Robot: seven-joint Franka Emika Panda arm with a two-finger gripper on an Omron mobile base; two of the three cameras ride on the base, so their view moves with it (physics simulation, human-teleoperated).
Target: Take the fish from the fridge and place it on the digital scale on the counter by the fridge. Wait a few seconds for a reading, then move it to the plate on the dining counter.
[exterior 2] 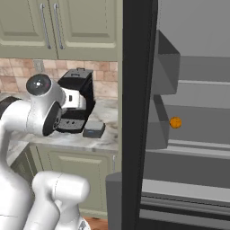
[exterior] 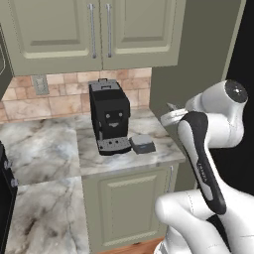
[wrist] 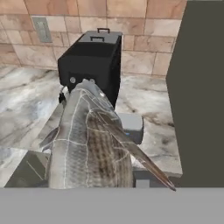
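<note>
The fish [wrist: 87, 144] is clamped mid-body in the tool, probably light but slippery, with the digital scale [wrist: 130, 124] just ahead.

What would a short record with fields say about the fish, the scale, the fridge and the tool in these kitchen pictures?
fish: large and close in the hand view, held in the tool, above the counter edge
digital scale: bare, on the counter beside the black coffee machine
fridge: open, small orange fruit on a shelf
tool: shut on the fish
</note>
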